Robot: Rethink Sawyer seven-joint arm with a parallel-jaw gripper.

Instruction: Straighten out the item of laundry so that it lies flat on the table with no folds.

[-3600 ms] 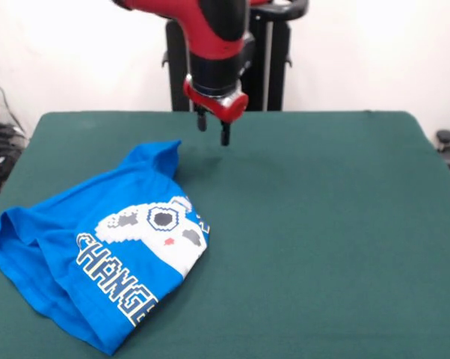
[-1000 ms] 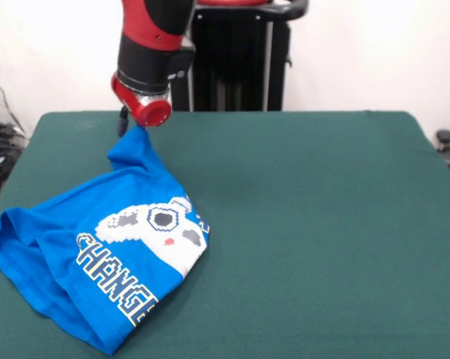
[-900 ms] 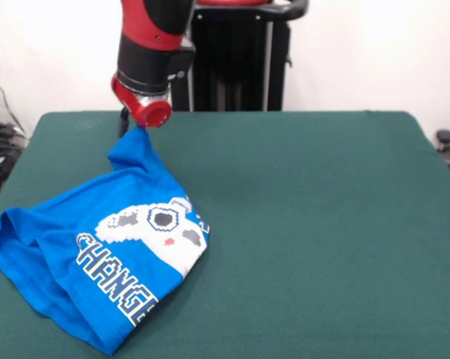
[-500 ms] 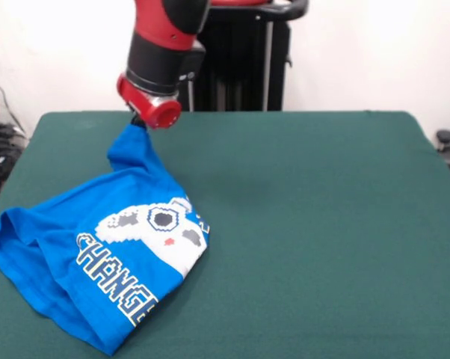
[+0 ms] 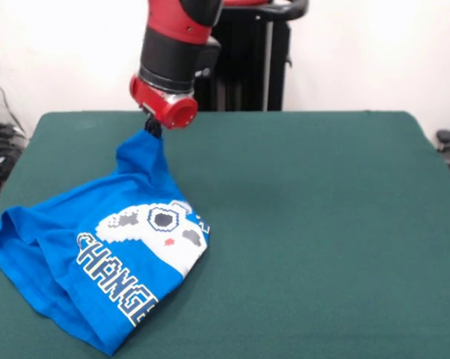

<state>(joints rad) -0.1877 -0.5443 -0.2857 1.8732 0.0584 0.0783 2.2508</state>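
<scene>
Green table [image 5: 322,224] by white wall [image 5: 359,52] — hand [image 5: 153,127] pinching T-shirt [image 5: 98,254] corner

The red and black arm [image 5: 176,45] came down from above, tilted slightly, its red wrist collar facing down over the far left part of the table [image 5: 322,224]. The gripper [image 5: 152,129] hung just below the collar, its dark fingers pinched on a raised corner of the T-shirt [image 5: 105,247].
</scene>
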